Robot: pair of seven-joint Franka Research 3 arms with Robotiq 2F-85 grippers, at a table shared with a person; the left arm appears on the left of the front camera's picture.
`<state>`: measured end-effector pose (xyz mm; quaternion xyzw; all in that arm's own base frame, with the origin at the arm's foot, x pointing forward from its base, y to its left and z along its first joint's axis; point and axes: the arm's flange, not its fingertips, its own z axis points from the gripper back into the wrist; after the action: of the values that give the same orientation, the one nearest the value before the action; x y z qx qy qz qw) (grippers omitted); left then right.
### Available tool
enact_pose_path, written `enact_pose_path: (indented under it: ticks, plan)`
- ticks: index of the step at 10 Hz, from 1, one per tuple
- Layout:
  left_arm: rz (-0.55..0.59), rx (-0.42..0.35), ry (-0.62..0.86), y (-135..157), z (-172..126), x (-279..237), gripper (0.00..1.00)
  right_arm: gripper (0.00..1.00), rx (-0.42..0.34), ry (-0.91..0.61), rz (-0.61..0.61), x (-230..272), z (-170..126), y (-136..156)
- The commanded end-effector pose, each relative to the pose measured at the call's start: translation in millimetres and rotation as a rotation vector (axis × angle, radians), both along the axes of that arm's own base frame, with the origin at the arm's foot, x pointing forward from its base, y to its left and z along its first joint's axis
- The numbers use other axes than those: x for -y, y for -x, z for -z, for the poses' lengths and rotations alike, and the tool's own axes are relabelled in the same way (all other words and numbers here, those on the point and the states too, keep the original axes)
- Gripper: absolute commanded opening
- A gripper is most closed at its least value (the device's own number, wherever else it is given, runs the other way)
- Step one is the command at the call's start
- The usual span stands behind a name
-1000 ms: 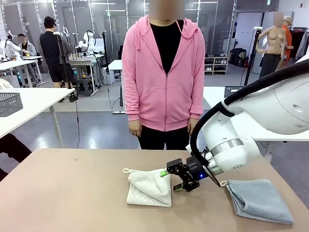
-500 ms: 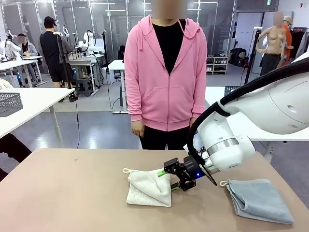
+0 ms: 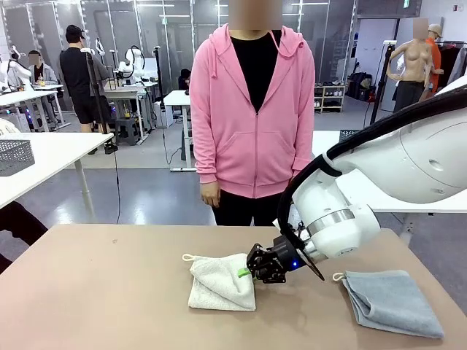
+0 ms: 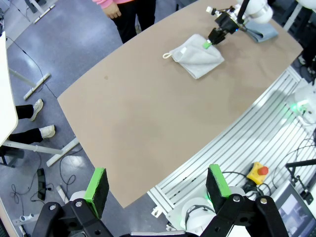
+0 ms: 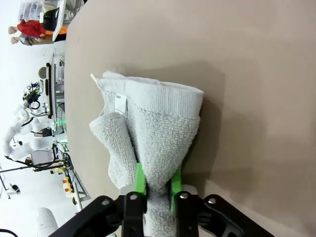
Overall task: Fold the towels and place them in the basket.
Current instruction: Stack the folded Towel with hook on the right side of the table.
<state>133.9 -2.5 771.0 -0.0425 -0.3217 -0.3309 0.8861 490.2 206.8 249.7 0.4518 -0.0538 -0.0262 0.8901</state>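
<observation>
A folded cream-white towel (image 3: 219, 288) lies mid-table in front of the person. My right gripper (image 3: 253, 271) is shut on its right edge, and the right wrist view shows the cloth (image 5: 158, 128) pinched between the green pads (image 5: 140, 180). A folded pale blue-grey towel (image 3: 394, 300) with a white corner loop lies at the table's right end. My left gripper (image 4: 157, 181) hangs open and holds nothing, high above the table's near left corner, with the cream towel (image 4: 197, 57) far off. A grey mesh basket (image 3: 14, 154) stands on the white side table at far left.
A person in a pink hoodie (image 3: 252, 117) stands at the far edge, hands at their sides. The tan table (image 3: 102, 292) is bare on its left half. Aluminium rails and a red stop button (image 4: 257, 172) lie below the table's near edge.
My right gripper moved left to the cream towel's right edge and closed on it. The towel shifted slightly left. The blue-grey towel stayed put.
</observation>
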Motion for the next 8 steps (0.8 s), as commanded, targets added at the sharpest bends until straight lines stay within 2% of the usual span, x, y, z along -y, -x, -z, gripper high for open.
enact_pose_path:
  ticks: [1,5,6,8]
  plan:
    - [0.009,0.006,-0.001,2.2,-1.8,0.5,1.00,0.00,-0.007,0.023,0.024,-8.4,-7.2,0.4]
    - [0.009,0.006,-0.001,2.2,-1.8,0.5,1.00,0.00,-0.026,0.069,0.039,-12.0,-25.7,10.9]
    - [0.009,0.006,-0.001,2.2,-1.8,0.5,1.00,0.00,0.008,0.024,0.011,-6.9,-8.4,2.6]
    - [0.009,0.006,-0.001,2.2,-1.8,0.5,1.00,0.00,0.008,0.024,0.011,-6.9,-8.4,2.6]
